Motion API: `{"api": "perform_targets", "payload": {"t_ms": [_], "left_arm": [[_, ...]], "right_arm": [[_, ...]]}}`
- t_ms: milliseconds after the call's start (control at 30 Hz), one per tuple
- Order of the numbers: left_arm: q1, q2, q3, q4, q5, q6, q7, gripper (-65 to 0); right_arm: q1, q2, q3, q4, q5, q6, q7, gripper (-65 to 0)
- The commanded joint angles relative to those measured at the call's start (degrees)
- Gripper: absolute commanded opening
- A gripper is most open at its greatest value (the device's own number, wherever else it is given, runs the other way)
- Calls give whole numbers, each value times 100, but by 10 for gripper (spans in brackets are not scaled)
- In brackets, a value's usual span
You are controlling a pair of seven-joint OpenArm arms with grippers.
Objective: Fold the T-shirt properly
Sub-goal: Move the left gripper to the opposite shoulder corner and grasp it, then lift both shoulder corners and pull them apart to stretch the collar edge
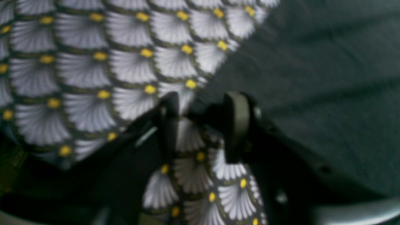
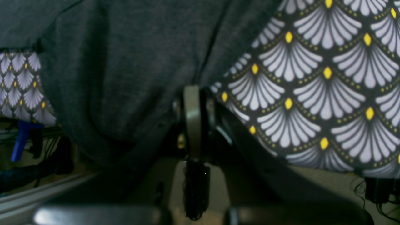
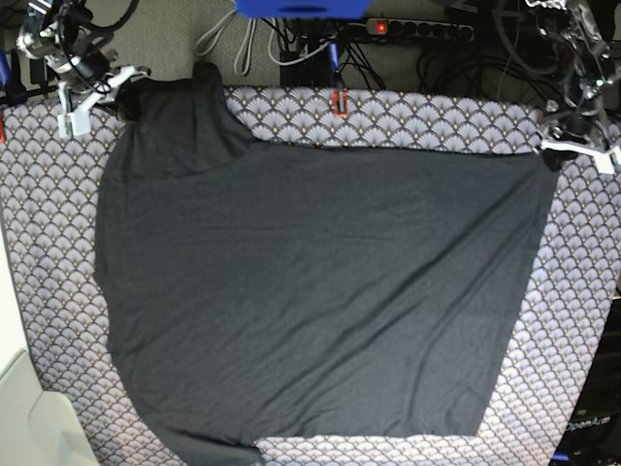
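In the base view's upper left, my right jaws [image 3: 124, 97] are clamped on a raised corner of the shirt [image 3: 320, 291], soft charcoal knit, matte and faintly creased. It spreads as a broad plain sheet over most of the frame, on the cloth [image 3: 582, 320] of pale fan-shaped scallops with yellow dots that covers the desk. At the upper right, my left jaws [image 3: 553, 155] sit at the shirt's far corner; the blurred wrist view shows them [image 1: 203, 109] apart at the shirt's edge, patterned cloth between them.
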Motion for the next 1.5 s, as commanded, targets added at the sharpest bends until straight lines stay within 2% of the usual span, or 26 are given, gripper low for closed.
{"api": "perform_targets", "payload": {"t_ms": [0,100,433,500,567,633,867,1267,1467], "left_arm": [[36,21,74,22,18,-27,376,-473],[1,21,65,-4,18,-27,376,-498],[-8,12,65,13,26,-27,376,-503],[-8,12,65,13,26,-27,376,-553],[-8,3,65,13,62,-27,376,-650],[-8,-41,65,13,70,-27,376,-631],[63,-146,-58,172,70,-27,420,-643],[845,-138,-216,1209,26,-27,438,-643],[1267,-14,-621,1772,18,-27,438,-643]], "right_arm": [[-85,-19,-42,-68,-476,-29,-580,-635],[-76,-19,-42,-77,-476,-29,-580,-635],[-76,69,-42,-68,-476,-29,-571,-635],[-76,104,-42,-77,-467,-29,-571,-638],[-76,122,-7,-51,-467,-29,-563,-638],[-76,201,2,-51,-467,-29,-563,-638],[-94,324,142,-16,-458,-29,-554,-638],[-568,271,547,1268,-449,-29,-554,-638],[-876,245,767,1822,-432,-29,-554,-638]]}}
